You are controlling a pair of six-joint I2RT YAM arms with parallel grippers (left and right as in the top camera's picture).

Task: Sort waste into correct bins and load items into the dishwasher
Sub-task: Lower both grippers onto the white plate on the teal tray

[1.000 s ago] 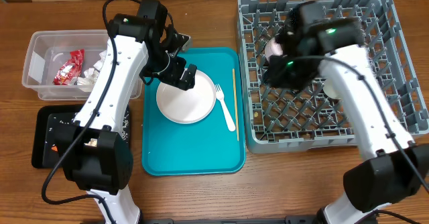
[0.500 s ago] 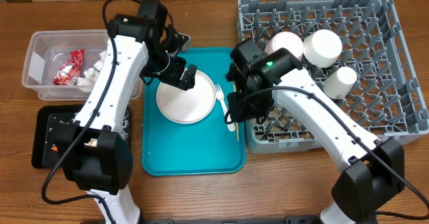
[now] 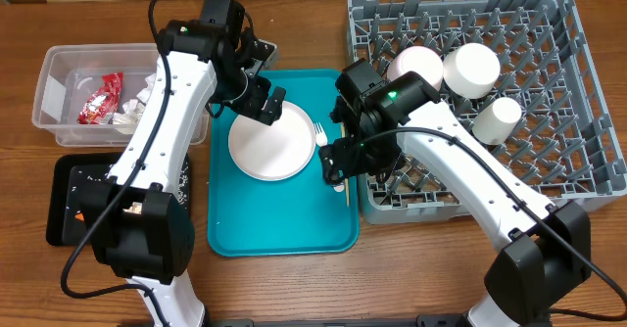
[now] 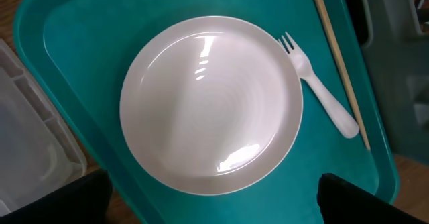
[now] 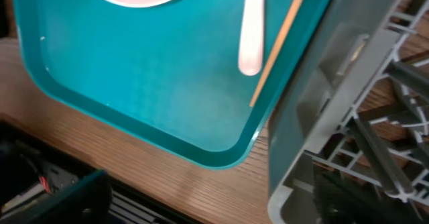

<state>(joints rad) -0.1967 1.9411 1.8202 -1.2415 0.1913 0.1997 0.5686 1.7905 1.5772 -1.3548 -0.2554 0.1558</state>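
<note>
We find the right gripper [image 3: 335, 163] with its jaws spread wide and nothing between them, poised low over the handle end of the white fork [image 4: 322, 93]. The thin wooden stick [image 4: 338, 63] lies just to the fork's right, along the right edge of the teal tray [image 3: 279, 219]. The left gripper [image 4: 214, 202] is just as wide open and just as empty. It hangs above the white plate [image 4: 211, 103], which sits flat on the far half of that tray with the fork just beside its right rim.

Further out, the grey dish rack [image 3: 549, 185] on the right holds two white bowls [image 3: 472, 68] and a small cup [image 3: 497, 118]. At far left the clear tub [image 3: 59, 82] holds the red wrapper [image 3: 100, 99] and some napkins [image 3: 137, 102]. The black tray [image 3: 69, 195], near left, carries a few scraps (too small for us to name).

We judge the waste sorted and the loading well along, with the plate, fork and stick left to go. The step in hand looks like picking up the plate. For the next move, we would lower the left jaws to straddle the plate's rim and close.
</note>
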